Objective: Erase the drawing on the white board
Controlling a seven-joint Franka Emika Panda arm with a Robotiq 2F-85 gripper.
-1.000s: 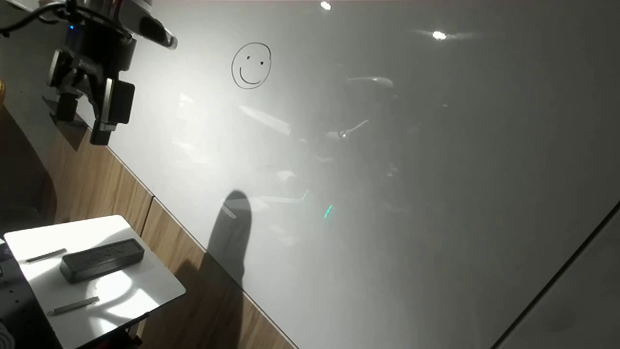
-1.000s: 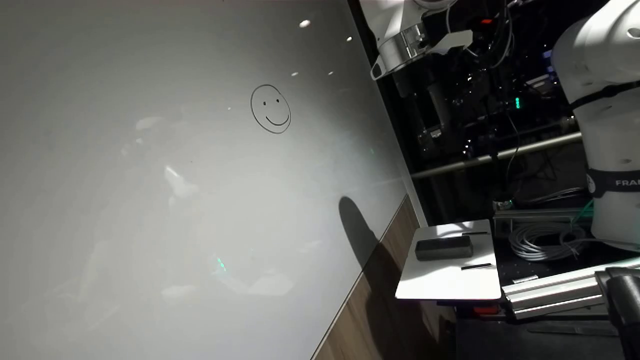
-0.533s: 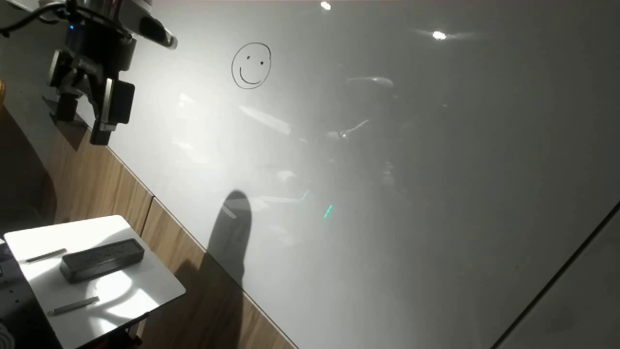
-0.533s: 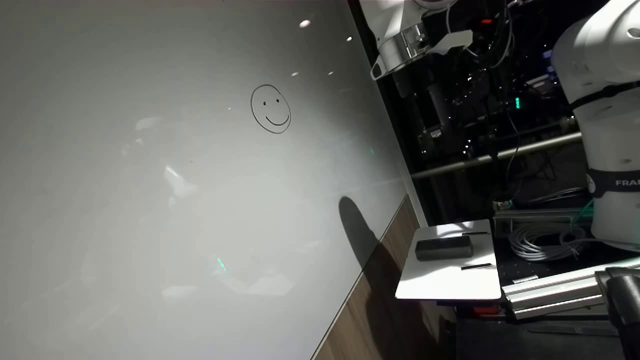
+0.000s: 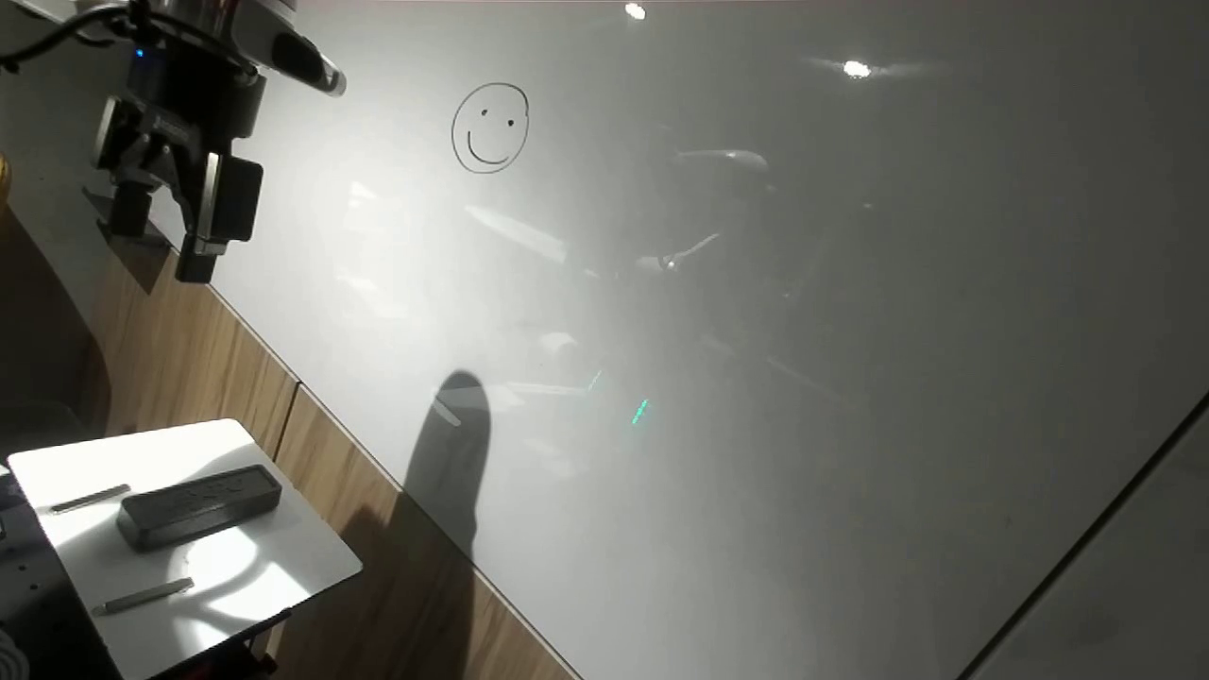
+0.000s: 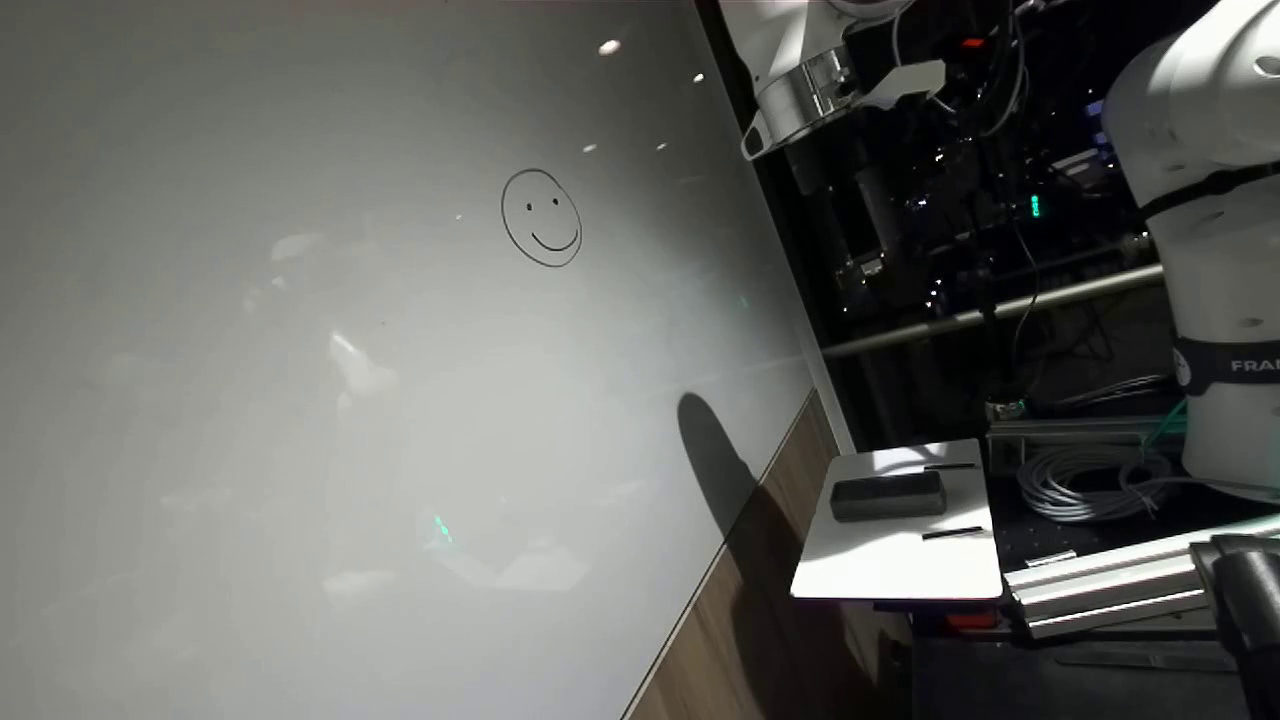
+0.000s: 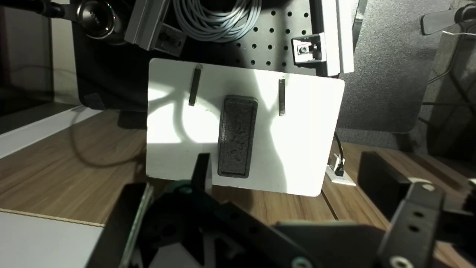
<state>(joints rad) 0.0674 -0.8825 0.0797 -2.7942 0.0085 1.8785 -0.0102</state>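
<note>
The drawing, a thin dark smiley face (image 5: 490, 127), shows on the white board (image 5: 803, 453) in both exterior views (image 6: 541, 218). The board's edge also shows at the lower left of the wrist view (image 7: 44, 238). A dark grey eraser-like block (image 5: 200, 507) lies flat on the small white table top (image 5: 316, 562); it also shows in the wrist view (image 7: 237, 137). My gripper (image 5: 162, 247) is open and empty, high above the table top and beside the board, apart from both. In the wrist view its fingers stand wide apart (image 7: 292, 175).
Two thin dark bars (image 7: 195, 85) (image 7: 282, 96) lie on the table top on either side of the block's far end. A wood panel (image 5: 359, 491) runs below the board. Coiled grey cable (image 6: 1085, 480) and metal rails (image 6: 1110, 580) lie by the robot base.
The arm, gripper, block and drawing have not visibly moved. Only faint reflections on the board shift slightly.
</note>
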